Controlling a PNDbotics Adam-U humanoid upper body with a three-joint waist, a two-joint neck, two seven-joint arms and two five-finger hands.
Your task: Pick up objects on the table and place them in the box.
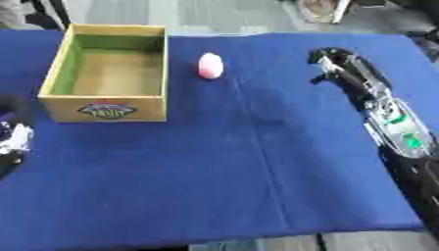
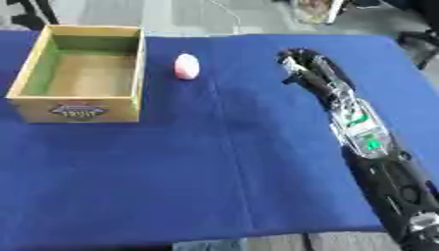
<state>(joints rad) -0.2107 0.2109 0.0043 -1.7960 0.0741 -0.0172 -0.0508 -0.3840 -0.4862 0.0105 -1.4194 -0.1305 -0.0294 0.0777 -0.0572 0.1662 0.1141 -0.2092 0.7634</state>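
Pink object [image 1: 210, 65]: small, smooth, egg-shaped, pale pink; it lies on the blue cloth just right of the box, apart from its wall and outside it.
Box [image 1: 165, 73]: open-topped and rectangular, of tan cardboard or thin wood, with green inner walls and a brown floor; nothing shows inside. A diamond-shaped printed label sits on the near wall.
Table cloth [image 1: 257, 162]: deep blue fabric, matte, with a faint crease running from the far edge toward the near edge; it covers the whole work surface.
Right hand [image 2: 298, 61]: black with silver parts, at the end of an arm stretched in from the lower right; it hovers over the cloth well to the right of the pink object. Its fingers look curled inward and nothing sits in them.
Right forearm [image 2: 360, 125]: long, black and silver, with a clear panel showing green parts.
Left hand [image 1: 12, 139]: only a dark and silvery sliver at the left edge, near the box's near corner; I cannot tell how its fingers stand.
Floor [image 1: 214, 14]: grey, smooth, beyond the far edge.
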